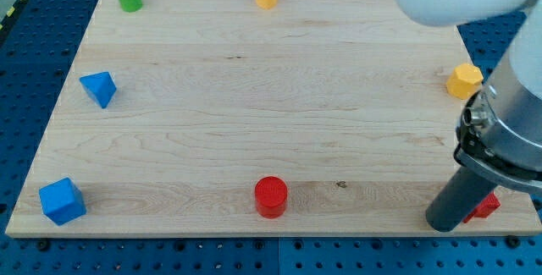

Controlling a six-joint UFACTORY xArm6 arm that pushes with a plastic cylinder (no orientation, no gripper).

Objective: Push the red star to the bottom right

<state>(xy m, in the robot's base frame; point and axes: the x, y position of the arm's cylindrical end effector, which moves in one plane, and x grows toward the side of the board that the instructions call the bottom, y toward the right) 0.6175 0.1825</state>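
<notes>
Wooden board (254, 114) on a blue perforated table: my tip (444, 224), a bare rod holding nothing, touches the red star (485, 206), mostly hidden just to its right at the bottom-right corner, with a red cylinder (271, 196) well to its left.

A pale wooden desk (254, 114) fills nearly the whole view, its grain running from the view's left to the view's right, with a small dark knot near the view's bottom, right of centre. The light is even and soft, casting only faint shadows. Around the desk lies a blue surface (38, 30) dotted with regular rows of small holes, showing on the view's left, right and along the bottom edge. At the top left corner a strip of yellow and black striped tape (12, 8) crosses the blue.
</notes>
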